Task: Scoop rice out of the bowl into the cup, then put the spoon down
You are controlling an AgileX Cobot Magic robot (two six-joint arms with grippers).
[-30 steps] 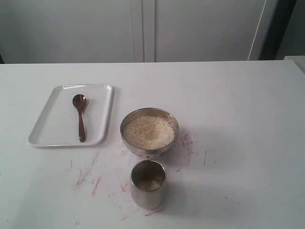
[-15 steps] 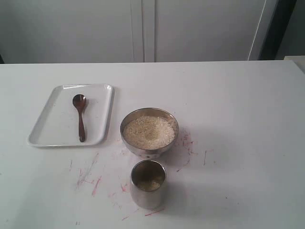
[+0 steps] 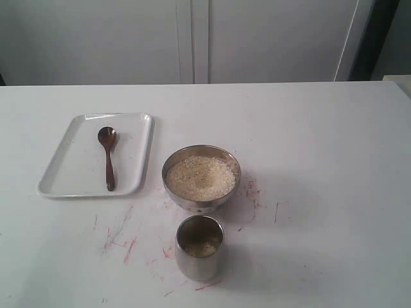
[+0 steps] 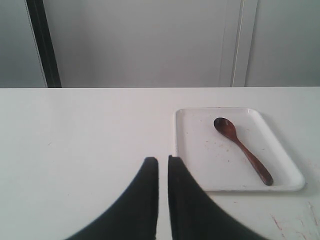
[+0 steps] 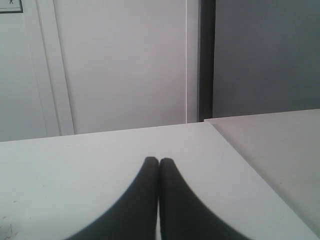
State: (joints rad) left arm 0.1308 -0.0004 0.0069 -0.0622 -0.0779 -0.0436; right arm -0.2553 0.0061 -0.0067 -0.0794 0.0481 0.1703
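The dark wooden spoon [image 3: 108,160] lies by itself on the white tray [image 3: 64,183], head towards the far side. Pale rice [image 3: 200,178] fills the steel bowl [image 3: 201,201] at the table's middle. Just in front of the bowl stands the steel cup [image 3: 199,262] with a little rice at its bottom. In the left wrist view my left gripper [image 4: 163,159] hovers short of the tray [image 4: 200,170] and the spoon [image 4: 243,150], its fingers nearly together with only a thin slit and nothing between them. My right gripper [image 5: 159,160] is shut and empty over bare table. Neither arm shows in the exterior view.
Red scribble marks [image 3: 122,240] stain the white table around the cup and bowl. White cabinet doors [image 3: 192,38] stand behind the table. A lower side surface [image 5: 280,150] adjoins the table edge near my right gripper.
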